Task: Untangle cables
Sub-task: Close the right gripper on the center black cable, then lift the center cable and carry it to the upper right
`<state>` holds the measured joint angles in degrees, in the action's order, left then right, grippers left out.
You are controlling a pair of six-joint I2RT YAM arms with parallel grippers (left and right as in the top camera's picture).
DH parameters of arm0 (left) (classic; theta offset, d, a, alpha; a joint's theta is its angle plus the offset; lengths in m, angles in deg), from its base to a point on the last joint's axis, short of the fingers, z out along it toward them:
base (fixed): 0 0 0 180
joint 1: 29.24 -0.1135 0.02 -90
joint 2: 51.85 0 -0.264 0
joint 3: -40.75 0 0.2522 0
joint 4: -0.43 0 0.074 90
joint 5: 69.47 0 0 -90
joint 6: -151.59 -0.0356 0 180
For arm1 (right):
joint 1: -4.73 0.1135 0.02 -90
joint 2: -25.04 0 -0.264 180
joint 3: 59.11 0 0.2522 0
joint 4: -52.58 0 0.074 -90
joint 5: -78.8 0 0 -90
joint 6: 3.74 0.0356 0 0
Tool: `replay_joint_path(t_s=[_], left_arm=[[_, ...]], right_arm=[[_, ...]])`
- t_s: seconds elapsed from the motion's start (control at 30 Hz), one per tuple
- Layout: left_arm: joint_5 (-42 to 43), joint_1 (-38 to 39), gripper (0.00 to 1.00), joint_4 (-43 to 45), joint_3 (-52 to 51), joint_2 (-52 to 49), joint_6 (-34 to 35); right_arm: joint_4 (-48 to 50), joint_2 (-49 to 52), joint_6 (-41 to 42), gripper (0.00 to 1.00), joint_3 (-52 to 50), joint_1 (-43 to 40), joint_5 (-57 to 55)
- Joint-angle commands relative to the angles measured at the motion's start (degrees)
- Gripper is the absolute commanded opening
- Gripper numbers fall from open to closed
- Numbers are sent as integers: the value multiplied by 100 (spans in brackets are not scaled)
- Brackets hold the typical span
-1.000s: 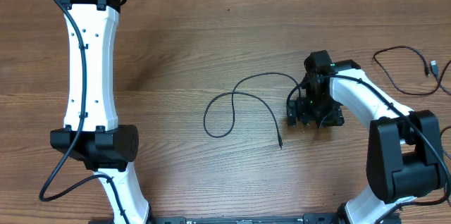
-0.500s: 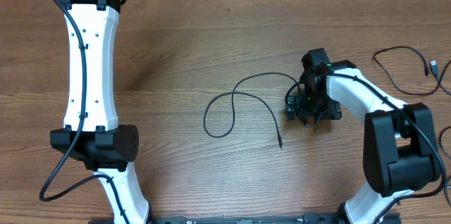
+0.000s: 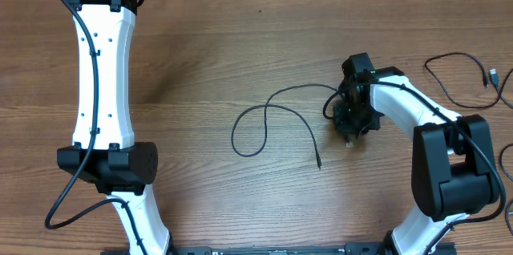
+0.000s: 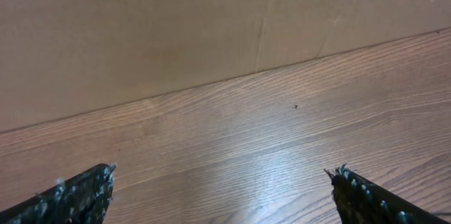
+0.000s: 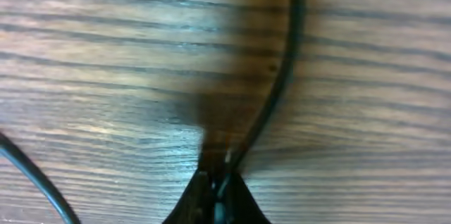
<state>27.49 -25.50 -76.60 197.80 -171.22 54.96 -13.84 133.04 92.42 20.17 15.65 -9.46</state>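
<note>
One thin black cable (image 3: 304, 86) lies looped in the middle of the wooden table, its plug tip (image 3: 319, 165) pointing toward the front. My right gripper (image 3: 350, 120) is down at this cable's right end, shut on it. In the right wrist view the cable (image 5: 285, 76) runs up out of the closed gripper (image 5: 218, 194), and another stretch of cord (image 5: 28, 175) crosses the lower left corner. A second cable (image 3: 486, 78) lies at the far right. My left gripper (image 4: 222, 203) is open over bare wood by the back wall, with nothing between its fingers.
The left arm (image 3: 100, 87) stretches along the table's left side to the back edge. A cardboard-brown wall (image 4: 176, 34) stands just behind the left gripper. A further plug tip (image 3: 495, 71) shows near the right edge. The right arm's base (image 3: 453, 183) sits at front right.
My right gripper has gone from wide open to shut on the cable's right end, shifting slightly toward the back and left. The left arm has not moved.
</note>
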Motion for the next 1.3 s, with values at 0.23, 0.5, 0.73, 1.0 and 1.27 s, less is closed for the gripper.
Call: replay_joint_path(t_s=[0.23, 0.5, 0.73, 1.0, 1.27], left_arm=[[-57, 4, 99, 0, 96, 98, -109], [-50, 4, 100, 2, 96, 98, -105], [15, 4, 100, -4, 94, 98, -57], [13, 7, 100, -131, 92, 98, 4], [57, 7, 99, -142, 92, 98, 109]], right_arm=[[-24, 352, 326, 4, 155, -15, 129], [-413, 350, 321, 4, 2070, -15, -612], [-122, 350, 317, 4, 3792, -101, -1709], [494, 350, 216, 4, 4806, -557, -1934], [1231, 350, 105, 4, 4988, -1165, -2033]])
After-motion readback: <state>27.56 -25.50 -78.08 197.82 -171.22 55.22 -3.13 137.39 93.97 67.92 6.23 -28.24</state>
